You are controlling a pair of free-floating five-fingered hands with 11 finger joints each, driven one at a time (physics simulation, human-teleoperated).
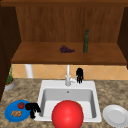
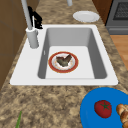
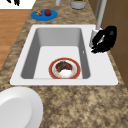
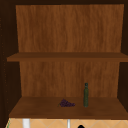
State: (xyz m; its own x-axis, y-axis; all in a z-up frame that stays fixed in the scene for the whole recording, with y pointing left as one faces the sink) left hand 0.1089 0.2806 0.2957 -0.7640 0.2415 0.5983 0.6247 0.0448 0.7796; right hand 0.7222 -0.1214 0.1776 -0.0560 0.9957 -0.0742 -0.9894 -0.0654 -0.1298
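My right hand (image 1: 79, 74) hangs beside the faucet (image 1: 67, 78) at the back of the white sink (image 1: 93, 85), fingers relaxed and pointing down by the side lever. The right side view shows this right hand (image 3: 105, 39) with its fingers reaching at the faucet base (image 3: 93, 37); in the left side view the right hand (image 2: 35, 18) is behind the spout. My left hand (image 1: 32, 108) floats open well clear of a blue plate (image 1: 11, 117). A red bowl (image 1: 67, 115) with brown food (image 3: 64, 67) sits in the basin.
The blue plate (image 2: 90, 117) carries a tomato (image 2: 103, 108) and bread (image 1: 16, 113). A white plate (image 1: 115, 115) lies right of the sink. On the lower shelf (image 4: 37, 110) stand a green bottle (image 4: 86, 95) and grapes (image 4: 66, 103). A potted plant (image 1: 9, 81) is far left.
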